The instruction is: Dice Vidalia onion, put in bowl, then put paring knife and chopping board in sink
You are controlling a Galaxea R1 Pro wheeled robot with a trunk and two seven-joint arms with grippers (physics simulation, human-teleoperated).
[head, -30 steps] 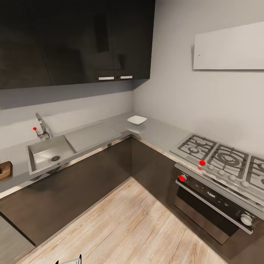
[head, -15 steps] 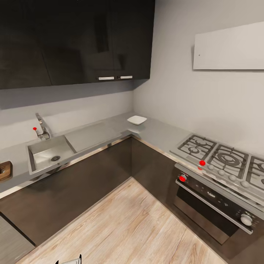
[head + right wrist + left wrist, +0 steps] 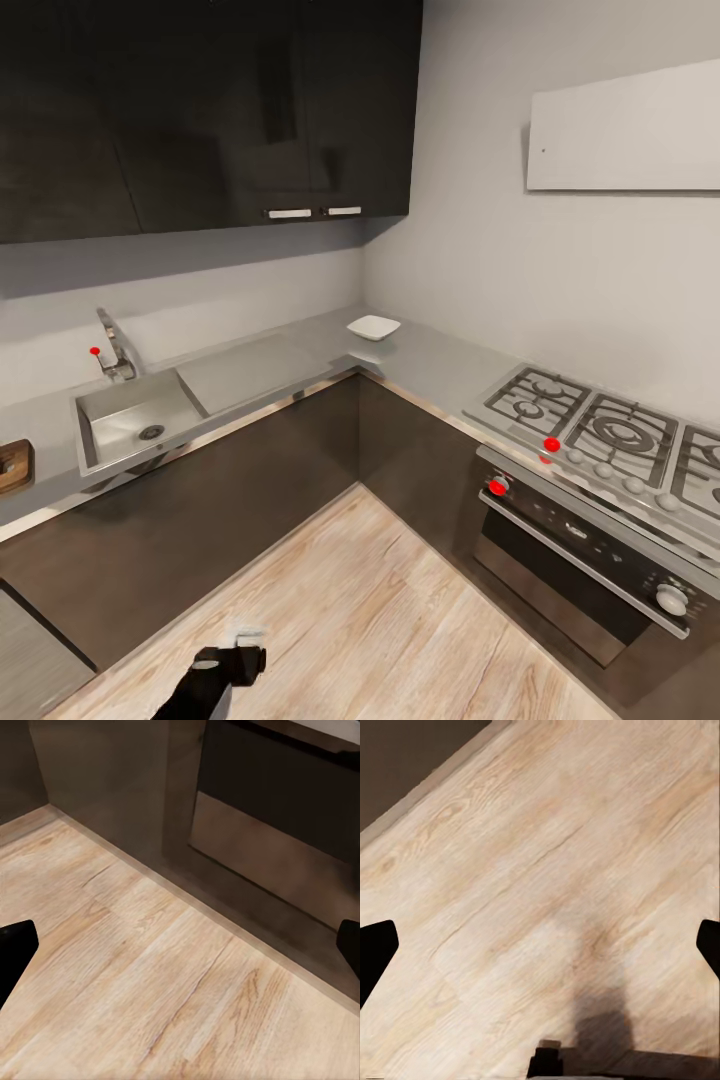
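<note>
Nearest: left gripper (image 3: 232,664), seen low over the wood floor (image 3: 380,620); its fingers (image 3: 376,952) are spread wide and nothing is held. Right gripper fingers (image 3: 15,945) are likewise spread wide over the floor, empty.

Farther, ahead and to the left: sink (image 3: 120,400), set in the countertop (image 3: 430,360); no onion can be made out in the basin. The left arm is judged nearer.

Beside the sink, at the picture's edge: chopping board (image 3: 14,466).

Farthest, in the corner: bowl (image 3: 373,327).

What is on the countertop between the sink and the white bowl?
In the head view, the flat drainboard lies between the sink and the bowl.
</note>
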